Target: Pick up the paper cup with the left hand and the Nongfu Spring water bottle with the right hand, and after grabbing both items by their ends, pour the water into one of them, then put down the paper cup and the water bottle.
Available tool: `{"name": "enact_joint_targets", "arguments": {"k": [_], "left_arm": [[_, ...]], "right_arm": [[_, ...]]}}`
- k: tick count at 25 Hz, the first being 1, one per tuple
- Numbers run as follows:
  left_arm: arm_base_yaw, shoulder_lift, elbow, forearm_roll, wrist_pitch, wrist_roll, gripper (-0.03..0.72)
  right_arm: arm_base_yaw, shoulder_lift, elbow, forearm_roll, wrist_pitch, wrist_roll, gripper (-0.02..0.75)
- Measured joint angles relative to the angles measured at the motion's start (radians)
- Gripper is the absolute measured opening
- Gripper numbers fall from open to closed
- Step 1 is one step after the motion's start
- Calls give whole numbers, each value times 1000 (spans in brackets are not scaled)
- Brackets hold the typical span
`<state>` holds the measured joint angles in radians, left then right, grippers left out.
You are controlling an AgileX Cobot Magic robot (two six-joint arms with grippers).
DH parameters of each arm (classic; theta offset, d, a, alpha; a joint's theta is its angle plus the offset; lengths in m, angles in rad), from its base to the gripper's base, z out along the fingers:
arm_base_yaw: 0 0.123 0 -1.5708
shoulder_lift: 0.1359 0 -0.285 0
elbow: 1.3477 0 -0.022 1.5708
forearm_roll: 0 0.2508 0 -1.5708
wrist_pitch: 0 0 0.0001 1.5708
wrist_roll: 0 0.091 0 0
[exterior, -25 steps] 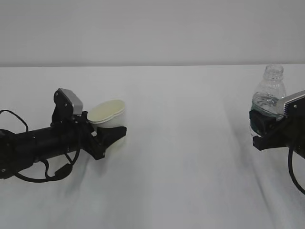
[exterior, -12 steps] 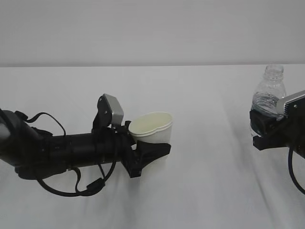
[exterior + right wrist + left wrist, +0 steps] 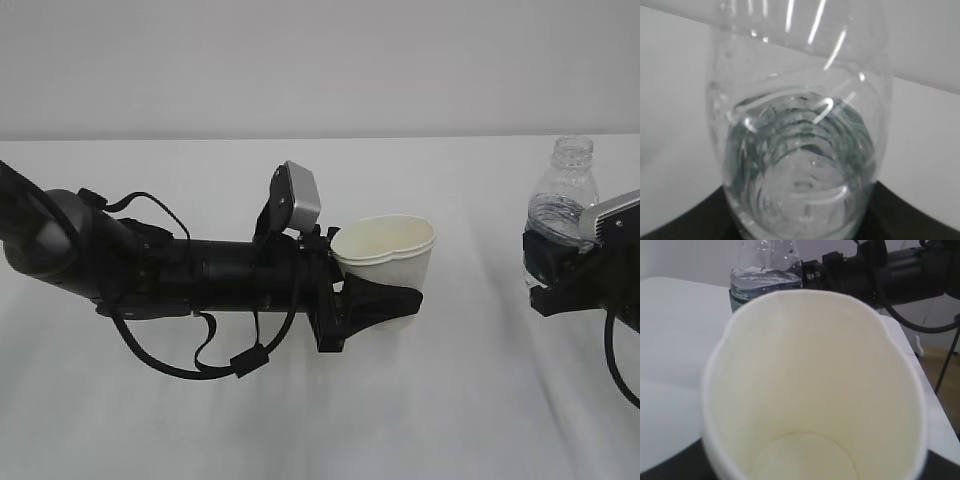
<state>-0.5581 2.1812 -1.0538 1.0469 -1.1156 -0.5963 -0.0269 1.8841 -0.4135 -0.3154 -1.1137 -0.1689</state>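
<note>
The paper cup [image 3: 388, 258] is upright above the middle of the table, its rim squeezed out of round. My left gripper [image 3: 392, 297] is shut on its lower part, one black finger across the front. In the left wrist view the paper cup [image 3: 815, 390] fills the frame and is dry inside. At the far right the capless Nongfu Spring water bottle [image 3: 564, 195] stands upright with my right gripper [image 3: 552, 268] shut on its lower half. The bottle [image 3: 800, 125] fills the right wrist view, with water [image 3: 800, 185] in its lower part. A gap of table lies between cup and bottle.
A white table [image 3: 300, 420] runs back to a pale wall. From the left wrist, the bottle [image 3: 765, 280] and the right arm [image 3: 890, 270] show behind the cup. The table's right edge and the floor [image 3: 940, 365] lie beyond.
My left arm has carried the paper cup to the right, from the left side to the middle of the table, closer to the bottle. The right gripper and the bottle have not moved.
</note>
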Motion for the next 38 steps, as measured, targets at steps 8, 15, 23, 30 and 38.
{"name": "enact_joint_targets", "arguments": {"k": [8, 15, 23, 30, 38], "left_arm": [[-6, 0, -3, 42, 25, -9, 412], [-38, 0, -8, 43, 55, -9, 412], [-57, 0, -30, 44, 109, -9, 412], [-58, 0, -34, 44, 109, -20, 412], [-58, 0, -34, 44, 109, -24, 411]], "right_arm": [[0, 0, 24, -34, 0, -16, 354], [0, -3, 48, -61, 0, -52, 354], [0, -112, 75, -73, 0, -83, 354], [0, -239, 107, -79, 44, -87, 354], [0, -362, 112, -89, 207, -39, 354]]}}
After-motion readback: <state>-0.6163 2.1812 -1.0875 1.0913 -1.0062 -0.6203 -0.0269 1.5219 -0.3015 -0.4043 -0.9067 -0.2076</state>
